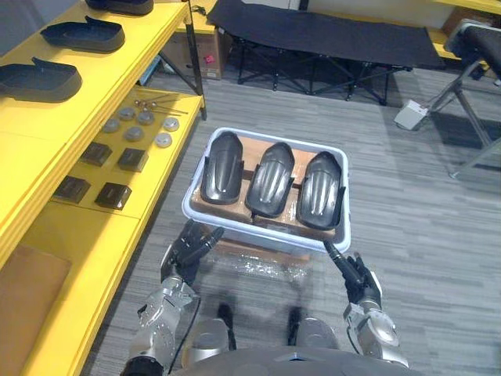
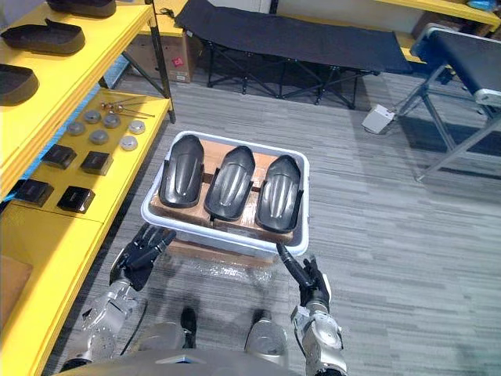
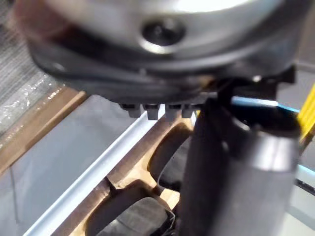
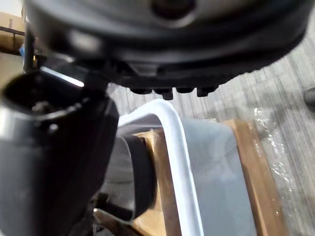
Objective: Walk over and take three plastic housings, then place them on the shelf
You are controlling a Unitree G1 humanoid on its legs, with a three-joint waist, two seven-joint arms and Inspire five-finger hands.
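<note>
Three dark plastic housings (image 1: pixel 221 168) (image 1: pixel 269 179) (image 1: pixel 322 189) lie side by side on a wooden insert inside a white bin (image 1: pixel 258 229). The bin rests on a plastic-wrapped box (image 1: pixel 258 266) on the floor. My left hand (image 1: pixel 192 247) hovers open just short of the bin's near left corner, fingers pointing at the rim. My right hand (image 1: pixel 356 278) is open below the near right corner, fingers reaching up toward the rim. In the left wrist view the bin's rim (image 3: pixel 98 167) runs past the thumb (image 3: pixel 231 172). The right wrist view shows the rim (image 4: pixel 179 147) and one housing (image 4: pixel 140 172).
A yellow shelf (image 1: pixel 78 94) runs along the left. Its upper board carries more dark housings (image 1: pixel 39 78); its lower board holds round metal discs (image 1: pixel 141 125) and black blocks (image 1: pixel 113 194). A black cot (image 1: pixel 321 35) stands behind the bin, a metal frame (image 1: pixel 470 86) at right.
</note>
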